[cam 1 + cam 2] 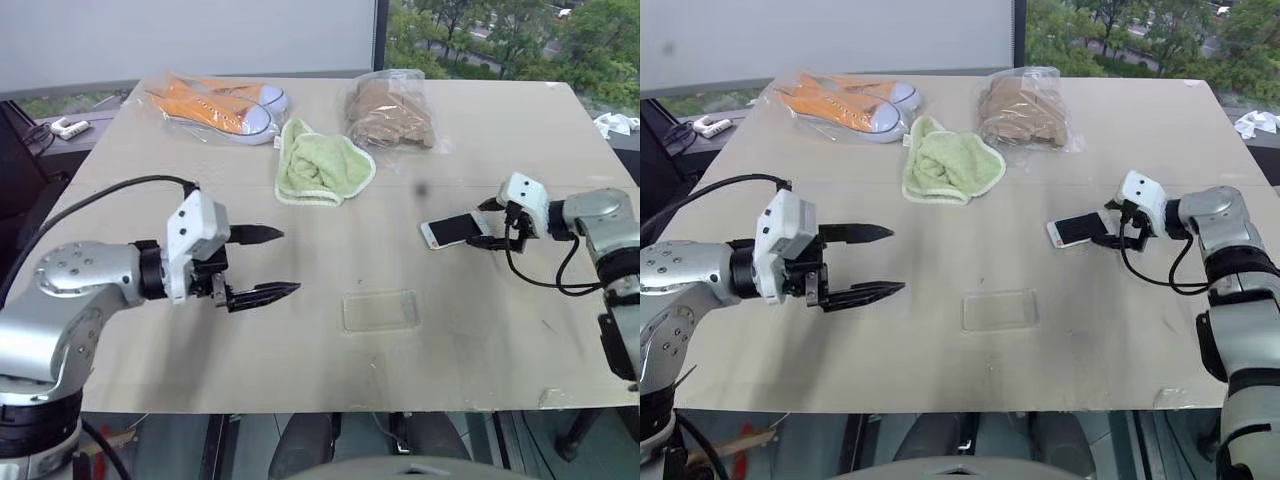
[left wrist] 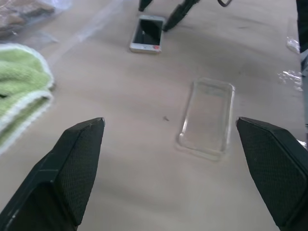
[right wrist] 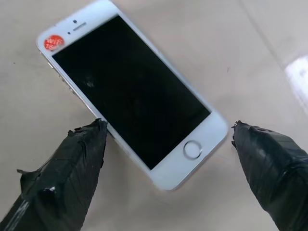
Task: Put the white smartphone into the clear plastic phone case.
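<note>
The table (image 1: 300,380) is wide and beige. At its far side lie a pair of orange sneakers in a clear bag (image 1: 215,105), a brown cloth in a clear bag (image 1: 390,115) and a green towel (image 1: 320,165).

The left gripper (image 1: 262,263) hangs above the table on the left side, pointing to the right, with its fingers spread wide and nothing between them. The right gripper (image 1: 487,225) is low over the table on the right side; its fingers are also released, one on each side of the near end of the white smartphone (image 1: 453,230); one fingertip (image 3: 98,127) is at its edge.

The smartphone lies flat with the screen up. The clear plastic phone case (image 1: 380,310) lies flat and empty near the front edge, apart from the phone.
</note>
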